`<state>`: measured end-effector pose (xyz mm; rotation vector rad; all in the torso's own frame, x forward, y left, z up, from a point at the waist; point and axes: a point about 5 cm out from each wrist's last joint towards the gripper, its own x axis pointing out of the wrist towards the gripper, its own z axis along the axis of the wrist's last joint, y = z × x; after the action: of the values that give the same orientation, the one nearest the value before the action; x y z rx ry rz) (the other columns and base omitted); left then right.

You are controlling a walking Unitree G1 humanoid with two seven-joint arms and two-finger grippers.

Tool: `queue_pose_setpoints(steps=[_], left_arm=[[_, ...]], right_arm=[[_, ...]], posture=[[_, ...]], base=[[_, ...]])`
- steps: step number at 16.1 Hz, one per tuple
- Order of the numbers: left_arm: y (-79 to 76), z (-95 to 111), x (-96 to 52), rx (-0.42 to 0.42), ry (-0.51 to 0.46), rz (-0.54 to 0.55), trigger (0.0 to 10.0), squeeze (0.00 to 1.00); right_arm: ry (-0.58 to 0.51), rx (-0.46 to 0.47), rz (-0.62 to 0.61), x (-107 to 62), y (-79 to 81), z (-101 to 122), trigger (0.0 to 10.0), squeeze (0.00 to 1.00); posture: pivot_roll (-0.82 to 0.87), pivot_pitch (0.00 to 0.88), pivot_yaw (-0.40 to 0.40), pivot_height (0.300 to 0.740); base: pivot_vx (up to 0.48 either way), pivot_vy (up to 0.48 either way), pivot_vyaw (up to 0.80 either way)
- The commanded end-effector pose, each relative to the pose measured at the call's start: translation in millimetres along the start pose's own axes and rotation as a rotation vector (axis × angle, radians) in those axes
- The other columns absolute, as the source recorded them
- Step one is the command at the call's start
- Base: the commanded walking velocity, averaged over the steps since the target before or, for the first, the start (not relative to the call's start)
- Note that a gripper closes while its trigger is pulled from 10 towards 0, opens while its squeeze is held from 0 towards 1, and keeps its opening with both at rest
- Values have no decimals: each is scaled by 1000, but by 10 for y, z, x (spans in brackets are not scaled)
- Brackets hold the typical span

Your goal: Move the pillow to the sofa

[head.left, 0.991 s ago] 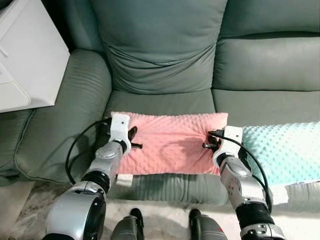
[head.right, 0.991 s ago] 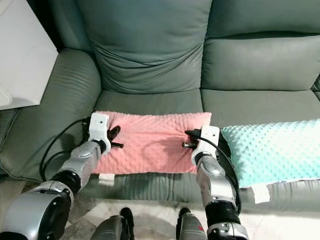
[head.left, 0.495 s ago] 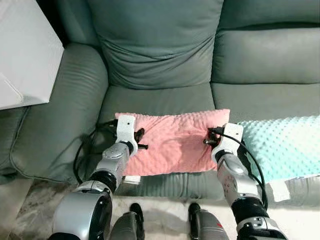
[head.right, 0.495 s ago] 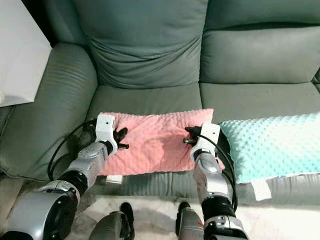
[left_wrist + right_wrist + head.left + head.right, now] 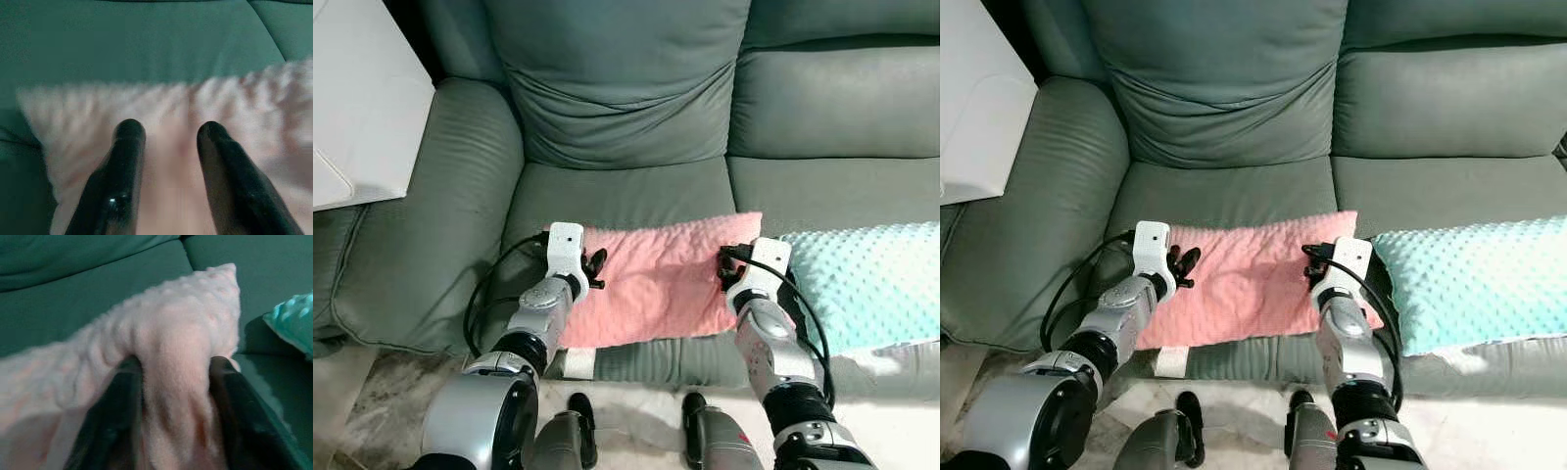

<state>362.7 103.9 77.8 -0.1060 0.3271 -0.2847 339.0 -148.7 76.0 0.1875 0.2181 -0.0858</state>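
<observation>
The pink dotted pillow (image 5: 656, 279) lies flat on the front of the green sofa's left seat cushion (image 5: 626, 196), its near edge hanging a little over the seat front. My left gripper (image 5: 596, 270) is at the pillow's left end. In the left wrist view, the left gripper (image 5: 171, 132) is open, its fingers (image 5: 128, 142) spread over flat pink fabric. My right gripper (image 5: 726, 273) is at the pillow's right end. In the right wrist view, the right gripper (image 5: 176, 364) is shut on a bunched fold of the pillow (image 5: 171, 338).
A teal dotted pillow (image 5: 871, 284) lies on the right seat, a little apart from the pink one. The sofa's left armrest (image 5: 421, 215) is beside my left arm. A white cabinet (image 5: 362, 108) stands at the far left. Pale floor (image 5: 636, 416) shows at the sofa's foot.
The pillow has gone down and now lies flatter on the seat. The left gripper moved slightly inward and down; the right one barely moved. The camera has shifted a little.
</observation>
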Motion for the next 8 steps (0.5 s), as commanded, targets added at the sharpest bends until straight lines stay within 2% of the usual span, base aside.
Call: queue_pose_setpoints(steps=[1, 6, 8], left_arm=[[18, -80, -19, -4, 34, 4, 10000, 1000], [24, -56, -19, 7, 16, -6, 10000, 1000], [81, -32, -32, 2, 0, -1, 10000, 1000]], right_arm=[[18, 9, 11, -29, 37, -85, 10000, 1000], [5, 21, 16, -41, 27, -81, 10000, 1000], [-5, 19, 14, -59, 10, -62, 10000, 1000]], posture=[[-97, 371, 111, 740], [-100, 371, 111, 740], [-92, 367, 111, 740]], base=[[0, 0, 0], [0, 0, 0], [0, 0, 0]])
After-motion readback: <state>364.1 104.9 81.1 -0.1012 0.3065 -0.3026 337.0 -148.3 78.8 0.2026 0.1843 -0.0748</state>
